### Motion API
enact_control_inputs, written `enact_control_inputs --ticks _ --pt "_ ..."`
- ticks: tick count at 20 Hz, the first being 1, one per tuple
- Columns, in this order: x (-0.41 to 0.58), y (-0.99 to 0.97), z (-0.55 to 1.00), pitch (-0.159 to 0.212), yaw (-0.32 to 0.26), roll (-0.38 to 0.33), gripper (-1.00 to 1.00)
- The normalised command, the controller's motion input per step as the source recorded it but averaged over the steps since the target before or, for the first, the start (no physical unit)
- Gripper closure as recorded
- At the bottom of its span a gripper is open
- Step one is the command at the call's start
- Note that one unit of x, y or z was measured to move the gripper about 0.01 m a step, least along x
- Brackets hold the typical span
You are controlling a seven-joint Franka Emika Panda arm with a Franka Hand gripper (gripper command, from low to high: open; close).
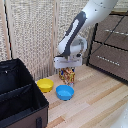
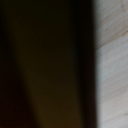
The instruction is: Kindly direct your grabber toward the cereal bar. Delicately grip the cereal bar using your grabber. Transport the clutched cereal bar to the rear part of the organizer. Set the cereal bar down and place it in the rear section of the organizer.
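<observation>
Your grabber [image 1: 67, 70] hangs low near the table's back edge, closed in by the wicker wall [image 1: 30, 35] behind it and the brown drawer cabinet [image 1: 111, 45] toward the exterior view's right. Just in front sit the yellow bowl [image 1: 45, 85] and the blue bowl [image 1: 65, 92], close together with only a narrow gap between them. The black organizer [image 1: 20, 97] fills the corner at the exterior view's left, its top open. Bare wooden table [image 1: 100, 102] lies open on the exterior view's right. The wrist view is almost wholly blocked by something dark.

Exterior view looks down obliquely across the wooden table [image 1: 95, 102]; wrist view presses close, blurred.
</observation>
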Motion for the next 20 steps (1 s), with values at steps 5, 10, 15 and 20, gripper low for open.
enact_control_inputs --ticks 5,10,15,20 --pt "-0.001 0.10 -0.01 0.007 0.025 -0.041 1.00" --pt "0.000 -0.02 0.13 0.000 0.018 0.000 1.00" --pt "0.000 -0.10 0.51 0.026 0.000 0.000 1.00" --pt "0.022 -0.17 0.87 0.084 0.006 0.021 1.00"
